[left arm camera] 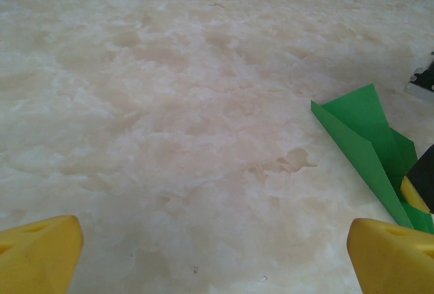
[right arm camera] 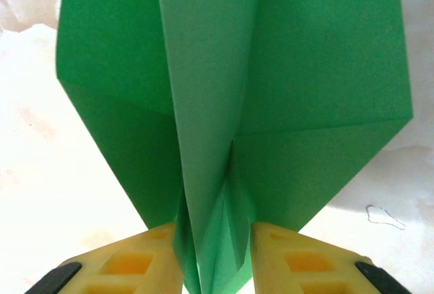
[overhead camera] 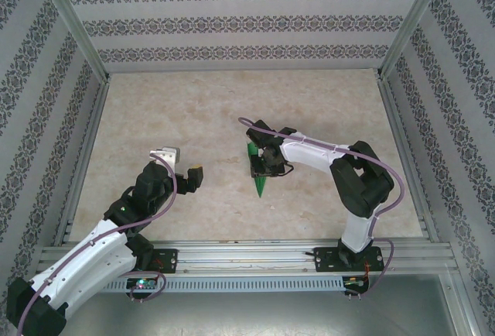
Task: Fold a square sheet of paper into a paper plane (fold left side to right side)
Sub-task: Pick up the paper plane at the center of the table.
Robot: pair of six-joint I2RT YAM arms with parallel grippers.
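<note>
The paper plane (overhead camera: 260,186) is being seen near the middle of the table (overhead camera: 178,104), under the right arm's wrist, its nose pointing toward the arm bases. It is being straddled by the right claw (right arm camera: 217,260), whose yellow pads (right arm camera: 146,257) are being held part open on either side of the raised centre fold. The left claw (left arm camera: 217,260) is being held spread wide and empty above bare table, just left of the plane. The paper is being judged very light, thin and limp, easily crumpled, and liable to slide on the smooth table. The layered centre fold is being regarded as the stiffest part and the best hold; the wings are being considered too floppy.
</note>
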